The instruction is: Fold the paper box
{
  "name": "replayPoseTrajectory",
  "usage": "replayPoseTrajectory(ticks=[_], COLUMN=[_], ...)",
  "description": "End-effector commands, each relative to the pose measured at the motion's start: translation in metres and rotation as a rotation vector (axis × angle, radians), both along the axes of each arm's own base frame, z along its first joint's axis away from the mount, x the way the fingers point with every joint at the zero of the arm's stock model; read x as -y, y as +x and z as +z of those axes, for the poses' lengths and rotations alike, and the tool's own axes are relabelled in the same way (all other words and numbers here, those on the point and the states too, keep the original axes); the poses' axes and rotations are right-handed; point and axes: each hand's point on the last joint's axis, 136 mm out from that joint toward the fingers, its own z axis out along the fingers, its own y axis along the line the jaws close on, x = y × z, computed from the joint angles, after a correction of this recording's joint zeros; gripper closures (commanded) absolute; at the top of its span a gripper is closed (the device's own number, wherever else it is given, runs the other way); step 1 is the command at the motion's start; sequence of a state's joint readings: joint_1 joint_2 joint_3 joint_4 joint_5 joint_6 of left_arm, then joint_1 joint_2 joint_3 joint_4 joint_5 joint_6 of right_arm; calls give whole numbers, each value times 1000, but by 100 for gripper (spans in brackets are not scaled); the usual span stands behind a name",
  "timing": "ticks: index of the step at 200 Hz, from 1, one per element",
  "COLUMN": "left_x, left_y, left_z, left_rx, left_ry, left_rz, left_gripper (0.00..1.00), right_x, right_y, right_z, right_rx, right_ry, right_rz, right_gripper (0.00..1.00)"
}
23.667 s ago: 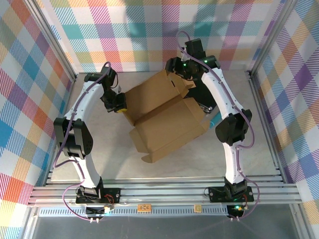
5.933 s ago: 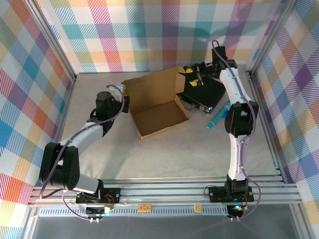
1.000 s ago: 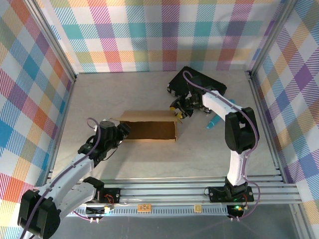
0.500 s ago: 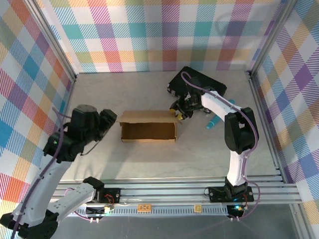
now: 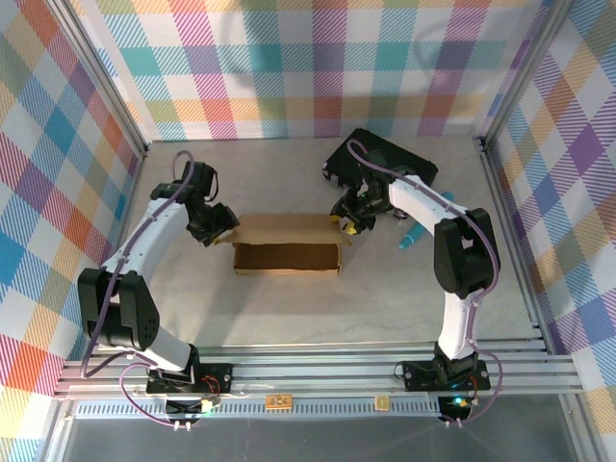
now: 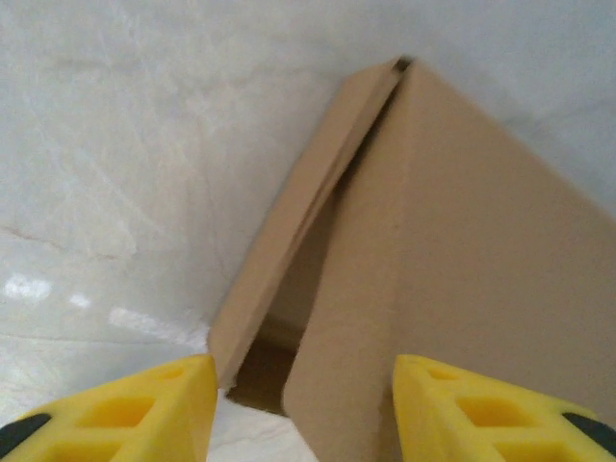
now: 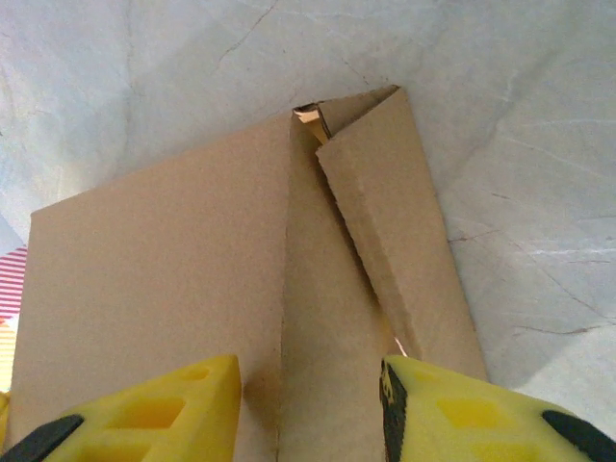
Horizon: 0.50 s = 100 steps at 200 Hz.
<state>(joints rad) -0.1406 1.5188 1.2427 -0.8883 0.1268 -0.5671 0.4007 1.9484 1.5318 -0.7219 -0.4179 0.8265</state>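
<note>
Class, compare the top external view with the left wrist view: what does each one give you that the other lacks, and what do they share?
Top external: the black case, the blue pen, the right tool. Left wrist: the dark gap between two panels at a corner of the paper box. Shared: the paper box, the table, the open left tool.

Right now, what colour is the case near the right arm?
The case is black; top view.
</note>
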Motion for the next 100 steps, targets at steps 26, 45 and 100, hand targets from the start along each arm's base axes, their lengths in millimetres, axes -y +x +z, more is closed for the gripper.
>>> replayPoseTrajectory(ticks=[26, 45, 100], left_x=[7, 6, 5], left_y=[-29, -38, -41], left_z=[-41, -55, -71], left_rx=[-21, -51, -75], left_ry=[-61, -59, -36], left_rz=[-60, -55, -100], left_gripper=[51, 50, 50], right_x=[2, 4, 10], right_y=[-21, -28, -39], right_z=[4, -3, -4], right_rx=[23, 9, 64], right_ry=[-9, -15, -25], right_rz=[96, 114, 184], right_gripper=[56, 56, 48])
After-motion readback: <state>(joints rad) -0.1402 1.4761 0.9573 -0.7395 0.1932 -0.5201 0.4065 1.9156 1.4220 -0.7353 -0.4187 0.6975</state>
